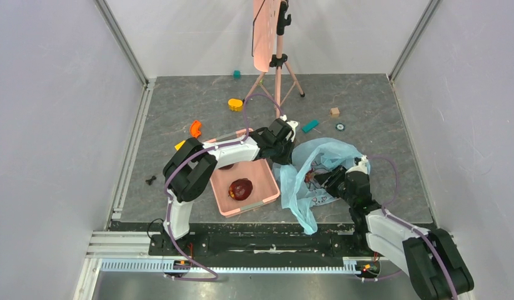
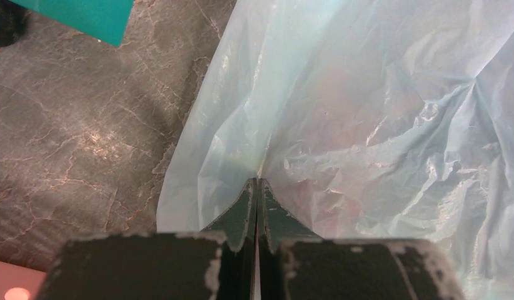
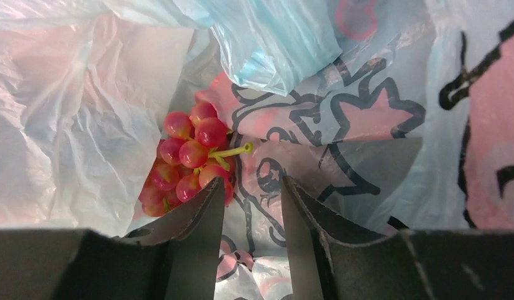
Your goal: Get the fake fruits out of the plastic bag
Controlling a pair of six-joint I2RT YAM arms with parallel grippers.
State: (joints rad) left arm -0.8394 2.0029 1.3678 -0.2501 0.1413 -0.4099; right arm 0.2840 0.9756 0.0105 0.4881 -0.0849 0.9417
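Observation:
The light-blue plastic bag (image 1: 323, 156) lies crumpled right of the pink basket (image 1: 267, 200). My left gripper (image 1: 286, 147) is shut, pinching a fold of the bag's (image 2: 367, 112) edge at its tips (image 2: 257, 181). My right gripper (image 1: 326, 178) reaches into the bag's mouth. It stands open (image 3: 251, 181), with only printed bag film (image 3: 367, 125) behind the gap. A bunch of glossy red fake grapes (image 3: 186, 162) with a green stem lies inside the bag, just beyond and beside the left finger (image 3: 204, 212). Two dark-red fake fruits rest in the basket.
A pink tripod stand (image 1: 276, 62) with a board rises at the back. Small toy blocks are scattered on the grey floor: yellow (image 1: 235, 104), orange (image 1: 195, 128), teal (image 1: 310, 125), a wooden cube (image 1: 334, 112). A teal block (image 2: 79, 15) lies near the left gripper.

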